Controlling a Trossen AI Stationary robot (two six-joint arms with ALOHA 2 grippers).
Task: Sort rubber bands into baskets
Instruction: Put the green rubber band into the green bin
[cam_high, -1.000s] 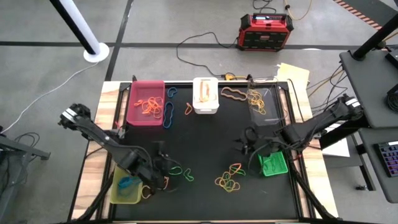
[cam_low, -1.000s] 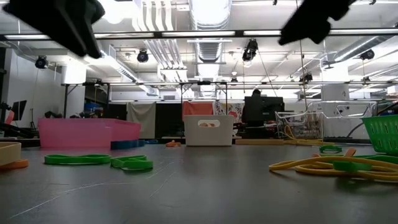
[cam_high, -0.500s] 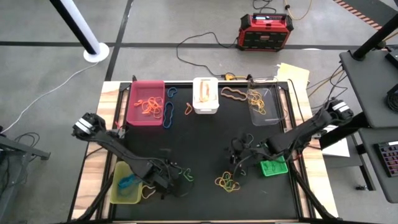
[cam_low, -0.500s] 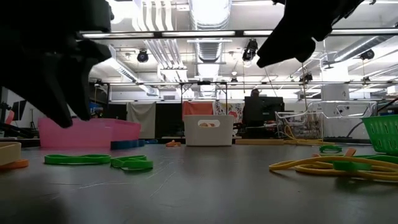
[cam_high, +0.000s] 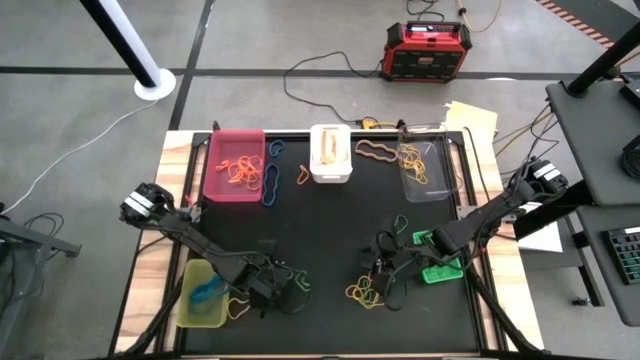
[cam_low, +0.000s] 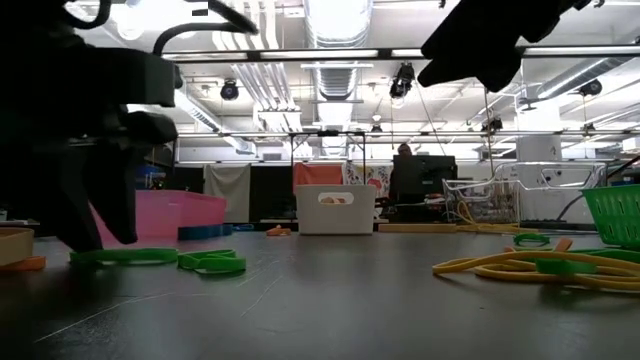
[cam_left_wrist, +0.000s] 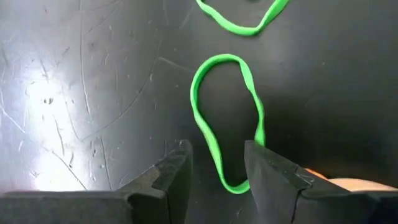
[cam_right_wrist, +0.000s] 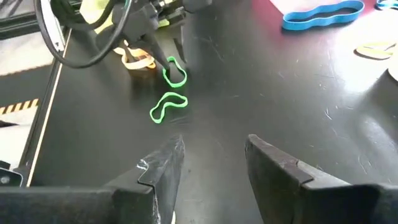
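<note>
A thin green rubber loop (cam_left_wrist: 225, 118) lies flat on the black tabletop (cam_high: 330, 230) at about seven o'clock, and the left gripper (cam_left_wrist: 216, 165) is set low over it with its fingers apart, one end of the loop lying between the tips; nothing is clamped yet. A second green loop (cam_right_wrist: 168, 106) lies just beside it. Near six o'clock a tangled cluster of yellow, orange and green bands (cam_high: 368, 291) is left unsorted, and the right gripper (cam_right_wrist: 211, 155) hangs above it, jaws parted and empty.

Outward from there, the baskets are partly filled: orange bands are seen in the pink rectangular tray (cam_high: 234, 164) at eleven o'clock, something orange in the white tray (cam_high: 330, 153) at twelve, yellow bands in the clear tray (cam_high: 425, 172) at one, a blue band in the yellow-green tray (cam_high: 203, 293) at eight. The bright green basket (cam_high: 440, 266) sits at four o'clock. Blue and red bands (cam_high: 272, 180) are left loose beside the pink tray. The sort is judged roughly half done.
</note>
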